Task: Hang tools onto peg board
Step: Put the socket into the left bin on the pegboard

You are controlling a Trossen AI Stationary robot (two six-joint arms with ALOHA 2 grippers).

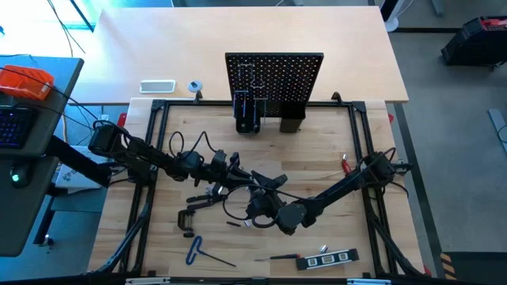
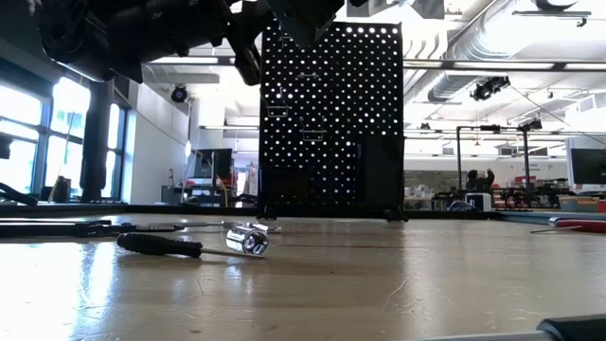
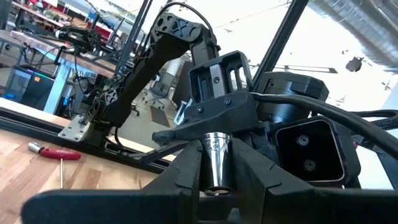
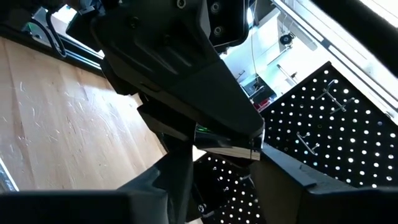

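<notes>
Over the middle of the table my left gripper (image 1: pixel 246 179) is shut on a small silver tool (image 3: pixel 216 160). My right gripper (image 1: pixel 265 204) meets it from the near right, open, with its fingers (image 4: pixel 174 177) on either side of the tool's far end (image 4: pixel 231 149). The black peg board (image 1: pixel 273 83) stands upright at the table's far edge, with black holder boxes (image 1: pixel 248 115) at its base. Loose on the table lie a black C-clamp (image 1: pixel 188 222), a blue-handled hex key (image 1: pixel 196 250), a screwdriver (image 1: pixel 277 257) and a black level (image 1: pixel 327 258). My left gripper pinches the silver tool's shaft (image 3: pixel 216 177) between its two fingers, which come in nearly level from the table's left. The tool sticks out past the fingertips and is clear of the table. My right gripper stands around the tool's far end; I cannot tell whether it touches it.
A red-handled tool (image 1: pixel 346 164) lies by the right rail. A socket (image 2: pixel 248 237) and a screwdriver (image 2: pixel 161 244) lie on the wood in front of the peg board. A white tray (image 1: pixel 157 85) and a tape roll (image 1: pixel 194 85) sit beyond the frame, far left.
</notes>
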